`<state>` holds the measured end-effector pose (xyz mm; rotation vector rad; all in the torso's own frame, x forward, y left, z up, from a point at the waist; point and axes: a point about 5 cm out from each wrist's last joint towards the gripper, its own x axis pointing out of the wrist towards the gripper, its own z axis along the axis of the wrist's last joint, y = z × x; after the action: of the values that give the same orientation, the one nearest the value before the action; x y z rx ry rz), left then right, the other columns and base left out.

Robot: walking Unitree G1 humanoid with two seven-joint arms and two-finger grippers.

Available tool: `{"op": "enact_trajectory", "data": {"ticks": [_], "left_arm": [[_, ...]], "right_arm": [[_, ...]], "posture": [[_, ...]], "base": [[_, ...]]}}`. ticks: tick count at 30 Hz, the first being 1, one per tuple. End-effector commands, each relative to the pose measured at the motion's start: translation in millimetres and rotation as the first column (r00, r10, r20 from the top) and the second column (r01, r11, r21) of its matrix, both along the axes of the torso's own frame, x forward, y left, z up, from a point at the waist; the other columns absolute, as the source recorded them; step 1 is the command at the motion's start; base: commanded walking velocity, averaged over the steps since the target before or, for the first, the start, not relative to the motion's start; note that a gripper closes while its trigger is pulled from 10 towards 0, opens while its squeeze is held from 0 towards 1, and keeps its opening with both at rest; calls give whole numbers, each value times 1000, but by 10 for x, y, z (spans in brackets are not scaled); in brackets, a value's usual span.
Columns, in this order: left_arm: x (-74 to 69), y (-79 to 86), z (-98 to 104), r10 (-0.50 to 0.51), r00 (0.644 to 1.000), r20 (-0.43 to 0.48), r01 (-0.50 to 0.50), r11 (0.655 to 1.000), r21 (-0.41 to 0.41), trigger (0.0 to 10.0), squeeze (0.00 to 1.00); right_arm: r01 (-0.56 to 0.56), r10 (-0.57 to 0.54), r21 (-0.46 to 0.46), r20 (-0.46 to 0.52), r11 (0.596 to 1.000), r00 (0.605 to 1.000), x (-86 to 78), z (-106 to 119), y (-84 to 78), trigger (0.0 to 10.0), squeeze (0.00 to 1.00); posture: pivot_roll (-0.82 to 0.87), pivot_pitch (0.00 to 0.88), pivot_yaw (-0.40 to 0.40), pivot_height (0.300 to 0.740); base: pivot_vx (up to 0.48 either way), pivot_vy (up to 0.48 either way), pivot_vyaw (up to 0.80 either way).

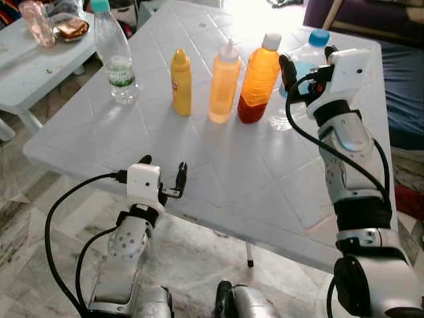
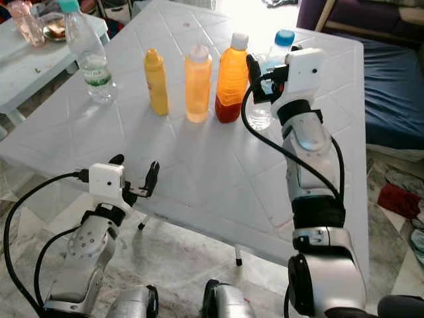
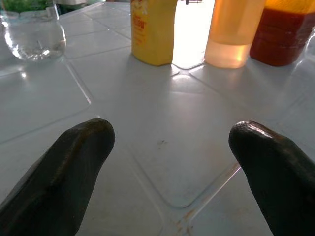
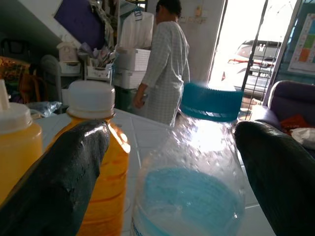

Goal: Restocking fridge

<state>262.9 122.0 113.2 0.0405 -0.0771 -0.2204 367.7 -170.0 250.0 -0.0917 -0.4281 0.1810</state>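
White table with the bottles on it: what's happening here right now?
The robot stands at the white table. Its right hand is open around the blue-capped water bottle, one finger on each side, not yet closed. Beside that bottle stand an orange bottle, a pale orange squeeze bottle, a yellow squeeze bottle and another water bottle. The left hand hovers open at the near edge.

A white tiled-pattern table (image 1: 218, 165) is set on a marbled floor (image 1: 192, 258). A smaller white table (image 1: 26, 66) is seen beyond it, a dark blue sofa (image 2: 391, 73) opposite, and bright daylight, apparently through a glass doorway (image 4: 246, 44).
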Motion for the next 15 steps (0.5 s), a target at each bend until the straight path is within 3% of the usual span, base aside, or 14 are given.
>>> {"op": "enact_trajectory", "data": {"ticks": [1, 15], "left_arm": [[-11, 4, 27, -3, 1000, 1, 3, 1000, 7, 10000, 0], [-2, -10, 24, -10, 1000, -9, 11, 1000, 6, 10000, 0]], "right_arm": [[4, -4, -1, 30, 1000, 1000, 21, 78, -41, 10000, 0], [80, -80, -39, 7, 996, 997, 144, 258, -231, 10000, 0]], "posture": [[146, 192, -34, 740], [143, 192, -34, 740]], "base": [[0, 0, 0], [0, 0, 0]]}}
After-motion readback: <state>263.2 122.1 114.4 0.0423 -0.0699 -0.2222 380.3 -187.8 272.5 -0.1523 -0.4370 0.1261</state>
